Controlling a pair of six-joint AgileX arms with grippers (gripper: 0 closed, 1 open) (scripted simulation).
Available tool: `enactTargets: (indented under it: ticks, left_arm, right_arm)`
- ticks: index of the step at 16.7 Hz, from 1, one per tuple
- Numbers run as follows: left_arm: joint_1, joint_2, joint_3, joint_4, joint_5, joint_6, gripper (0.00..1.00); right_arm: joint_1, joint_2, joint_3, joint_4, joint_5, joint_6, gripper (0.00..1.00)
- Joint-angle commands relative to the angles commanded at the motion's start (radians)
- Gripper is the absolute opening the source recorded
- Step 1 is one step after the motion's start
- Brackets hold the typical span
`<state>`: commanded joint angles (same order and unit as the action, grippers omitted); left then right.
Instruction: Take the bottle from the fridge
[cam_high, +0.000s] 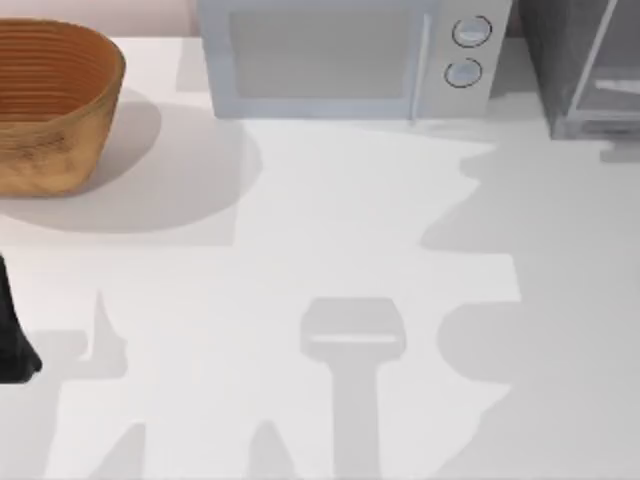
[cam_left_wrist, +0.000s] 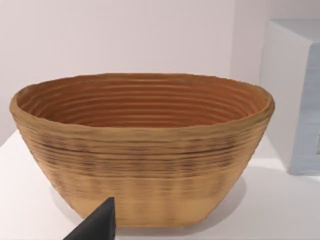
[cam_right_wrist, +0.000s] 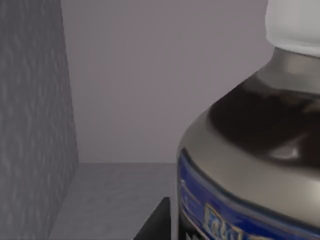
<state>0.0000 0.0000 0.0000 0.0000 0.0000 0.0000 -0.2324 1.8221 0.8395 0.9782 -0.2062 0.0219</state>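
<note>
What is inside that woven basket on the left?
The basket holds nothing on the ribbed inner wall that the left wrist view shows; its floor is hidden behind the near rim. The bottle is elsewhere, standing against dark grey walls in the right wrist view.

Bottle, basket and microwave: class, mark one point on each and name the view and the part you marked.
bottle (cam_right_wrist: 260, 145): right wrist view, on its dark shoulder.
basket (cam_left_wrist: 145, 165): left wrist view, on its outer woven wall.
microwave (cam_high: 320, 55): top view, on its door panel.
</note>
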Motion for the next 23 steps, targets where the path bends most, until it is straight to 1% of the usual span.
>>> enactTargets:
  ticks: [4,9,12,19,23]
  left_arm:
    - [0.000,0.000,0.000,0.000,0.000,0.000,1.00]
    - [0.000,0.000,0.000,0.000,0.000,0.000,1.00]
    - [0.000,0.000,0.000,0.000,0.000,0.000,1.00]
    - [0.000,0.000,0.000,0.000,0.000,0.000,1.00]
    - [0.000,0.000,0.000,0.000,0.000,0.000,1.00]
  right_arm:
    - [0.016,-0.143,-0.049,-0.059,0.015,-0.004,0.00]
    - [0.057,-0.463,-0.199,-0.236,0.056,-0.009,0.00]
    - [0.088,-0.716,-0.329,-0.386,0.085,-0.009,0.00]
    - [0.170,-1.392,-0.655,-0.759,0.156,-0.011,0.00]
    - [0.210,-1.684,-0.781,-0.908,0.188,-0.017,0.00]
